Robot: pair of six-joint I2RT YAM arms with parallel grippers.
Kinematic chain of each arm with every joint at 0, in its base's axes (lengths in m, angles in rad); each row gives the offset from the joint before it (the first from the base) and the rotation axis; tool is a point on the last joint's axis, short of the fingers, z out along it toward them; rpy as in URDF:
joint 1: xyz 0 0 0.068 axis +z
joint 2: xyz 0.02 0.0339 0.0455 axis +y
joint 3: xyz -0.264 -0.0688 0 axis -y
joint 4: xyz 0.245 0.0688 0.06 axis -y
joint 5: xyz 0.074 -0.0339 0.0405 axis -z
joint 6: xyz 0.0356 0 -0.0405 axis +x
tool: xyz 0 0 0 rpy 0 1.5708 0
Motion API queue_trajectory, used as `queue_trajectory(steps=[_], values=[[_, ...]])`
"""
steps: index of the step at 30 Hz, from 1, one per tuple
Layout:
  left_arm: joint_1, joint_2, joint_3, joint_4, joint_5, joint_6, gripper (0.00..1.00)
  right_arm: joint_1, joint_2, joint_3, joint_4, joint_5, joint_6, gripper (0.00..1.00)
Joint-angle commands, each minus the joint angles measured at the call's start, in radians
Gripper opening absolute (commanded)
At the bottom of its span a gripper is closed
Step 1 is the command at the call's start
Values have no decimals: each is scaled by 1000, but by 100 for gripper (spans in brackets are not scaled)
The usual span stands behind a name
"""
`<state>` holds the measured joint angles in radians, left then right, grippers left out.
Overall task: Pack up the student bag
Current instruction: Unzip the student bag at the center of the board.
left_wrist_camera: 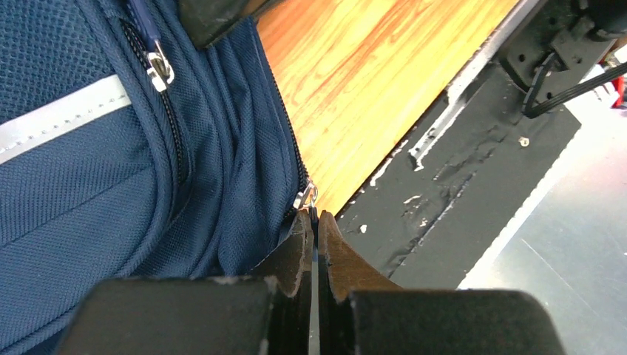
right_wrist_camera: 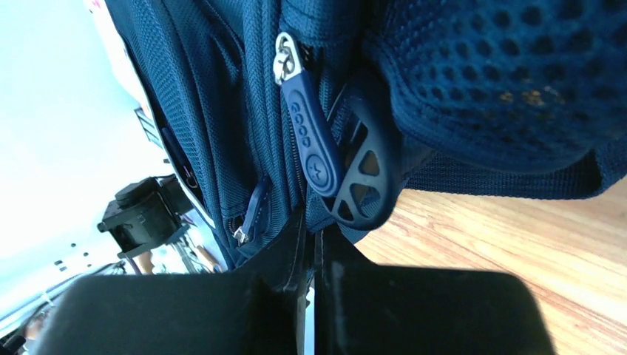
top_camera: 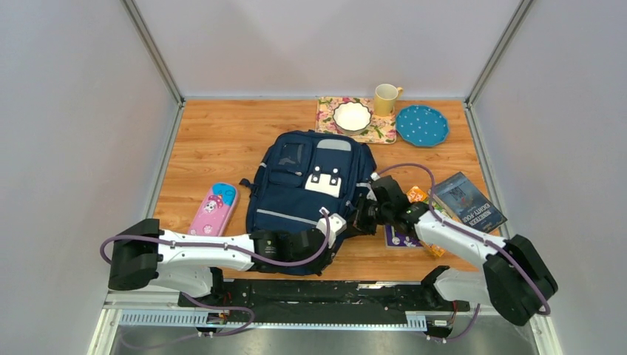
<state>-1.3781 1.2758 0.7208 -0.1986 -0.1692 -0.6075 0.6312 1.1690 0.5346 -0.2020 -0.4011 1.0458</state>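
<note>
The student bag lies flat in the middle of the wooden table, navy with grey stripes and a white dotted patch. My left gripper sits at the bag's near right corner, shut on a zip pull whose metal slider shows just past the tips. My right gripper presses against the bag's right side, shut on a fold of its fabric. Just above those tips hang a blue rubber zip pull and a black plastic loop. In the top view the two grippers are close together.
A pink pencil case lies left of the bag. Right of it are a dark book, an orange box and a booklet. At the back stand a bowl on a floral mat, a yellow mug and a blue dotted plate.
</note>
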Motion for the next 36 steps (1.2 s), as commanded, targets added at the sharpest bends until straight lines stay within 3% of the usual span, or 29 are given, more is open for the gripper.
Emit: queue_trajectory(steps=[1, 8, 13, 19, 25, 31, 32, 33, 35, 36], values=[[-65, -35, -24, 51, 1, -69, 0, -1, 99, 195, 49, -2, -168, 0], [-65, -41, 8, -28, -72, -55, 0, 7, 288, 422, -69, -8, -306, 0], [-24, -49, 11, -99, -135, -84, 0, 7, 403, 562, -69, -12, -309, 0], [70, -114, -76, -130, -148, -103, 0, -21, 543, 703, -83, 94, -325, 0], [70, -220, -239, -179, -109, -227, 0, -62, 692, 873, -122, 65, -378, 0], [70, -397, -383, -286, -180, -327, 0, -70, 762, 949, -154, -3, -443, 0], [70, -417, -388, -280, -190, -319, 0, -70, 768, 947, -149, -31, -461, 6], [70, -435, -385, -266, -197, -308, 0, -70, 767, 943, -151, -45, -463, 24], [71, -429, -365, -220, -219, -264, 0, -71, 724, 892, -146, -32, -463, 43], [71, -402, -327, -211, -227, -233, 0, -76, 704, 869, -151, -18, -461, 58]])
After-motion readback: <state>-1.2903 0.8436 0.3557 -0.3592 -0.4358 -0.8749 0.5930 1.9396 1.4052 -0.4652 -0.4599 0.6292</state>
